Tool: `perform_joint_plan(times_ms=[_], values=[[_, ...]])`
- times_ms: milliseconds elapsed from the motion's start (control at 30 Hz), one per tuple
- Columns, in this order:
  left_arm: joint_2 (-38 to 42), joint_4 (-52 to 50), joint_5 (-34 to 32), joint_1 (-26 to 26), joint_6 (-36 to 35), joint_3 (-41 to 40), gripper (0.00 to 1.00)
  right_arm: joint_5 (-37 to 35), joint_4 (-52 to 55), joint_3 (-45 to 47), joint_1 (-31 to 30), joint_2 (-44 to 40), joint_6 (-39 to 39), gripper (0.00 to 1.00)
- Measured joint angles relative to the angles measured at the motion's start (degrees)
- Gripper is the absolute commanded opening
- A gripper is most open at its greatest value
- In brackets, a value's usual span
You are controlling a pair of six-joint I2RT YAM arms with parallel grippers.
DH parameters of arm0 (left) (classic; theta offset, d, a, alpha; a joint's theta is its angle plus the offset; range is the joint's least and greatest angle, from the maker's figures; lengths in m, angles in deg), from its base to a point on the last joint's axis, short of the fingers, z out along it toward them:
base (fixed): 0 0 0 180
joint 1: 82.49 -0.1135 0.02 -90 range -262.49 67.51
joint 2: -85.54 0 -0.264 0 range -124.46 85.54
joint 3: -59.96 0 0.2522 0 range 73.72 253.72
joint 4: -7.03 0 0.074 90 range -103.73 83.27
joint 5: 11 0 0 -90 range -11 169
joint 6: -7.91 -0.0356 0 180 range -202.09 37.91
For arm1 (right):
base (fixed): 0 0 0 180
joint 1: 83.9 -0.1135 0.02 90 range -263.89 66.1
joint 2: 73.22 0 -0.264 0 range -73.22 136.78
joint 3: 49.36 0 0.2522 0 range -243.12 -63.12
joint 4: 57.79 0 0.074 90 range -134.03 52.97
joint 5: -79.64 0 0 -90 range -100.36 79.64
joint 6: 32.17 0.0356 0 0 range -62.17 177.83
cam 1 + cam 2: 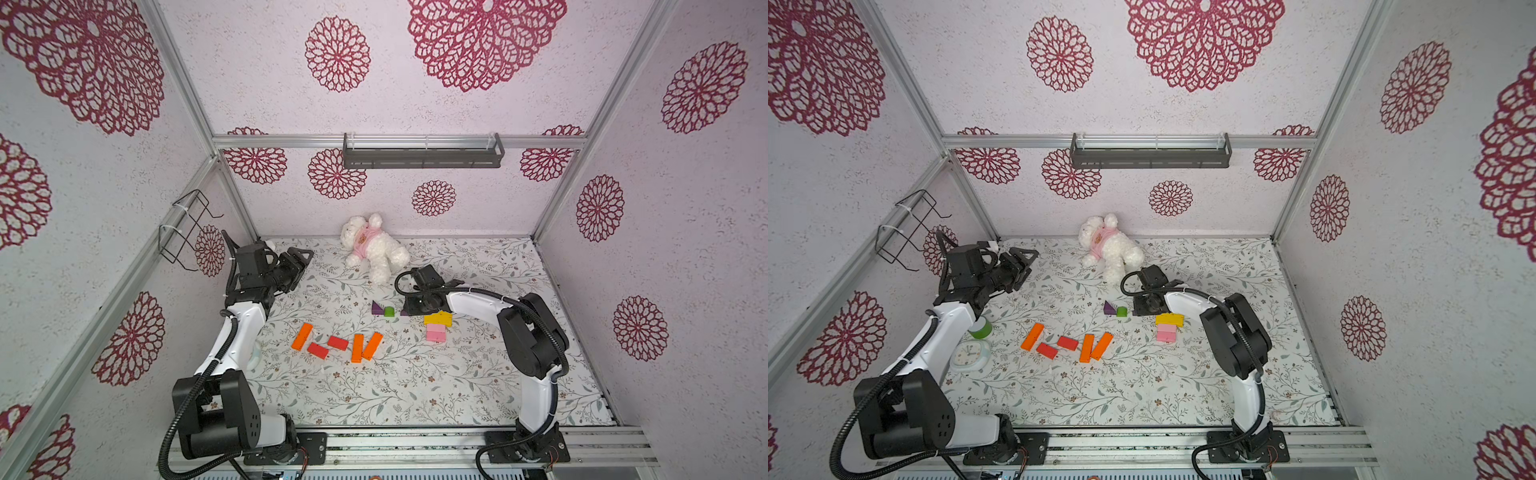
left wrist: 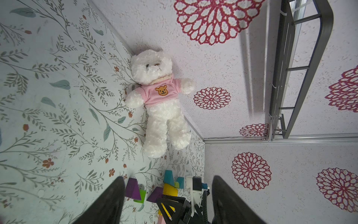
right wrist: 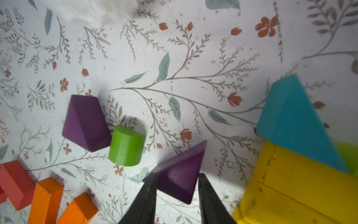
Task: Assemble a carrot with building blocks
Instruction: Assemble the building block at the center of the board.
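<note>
One purple triangle (image 3: 181, 181) between right gripper (image 3: 177, 175) jaws

My right pincer (image 3: 176, 186) sits closed around a purple triangle (image 3: 180, 174), hemmed in: green cylinder (image 3: 126, 145) and second purple triangle (image 3: 85, 122) on my left, teal triangle (image 3: 290, 116) and yellow bars (image 3: 290, 184) on my right. Bare counter (image 3: 193, 58) ahead, until the bear (image 3: 93, 9). Nearest strip lies open.

my two arms wear glossy white link shells (image 1: 249, 328) between boxy matte black joint housings (image 1: 536, 336), one ringed with small holes. a ribbed black cable hose (image 1: 834, 446) runs along each arm. silver screws stud my black base plates (image 1: 1219, 444), and my gripper fingers (image 3: 145, 201) are tapered black wedges.
</note>
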Motion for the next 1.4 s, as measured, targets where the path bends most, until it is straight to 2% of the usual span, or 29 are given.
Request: perform_joint_plan(times_ms=[433,1400], values=[[0.00,0.00,0.00,0.00,0.00,0.00,0.73,-0.02,-0.31,0.00,-0.33,0.07,0.55,0.36],[0.00,0.00,0.00,0.00,0.00,0.00,0.73,0.74,-3.17,0.02,-1.53,0.90,7.39,0.36]])
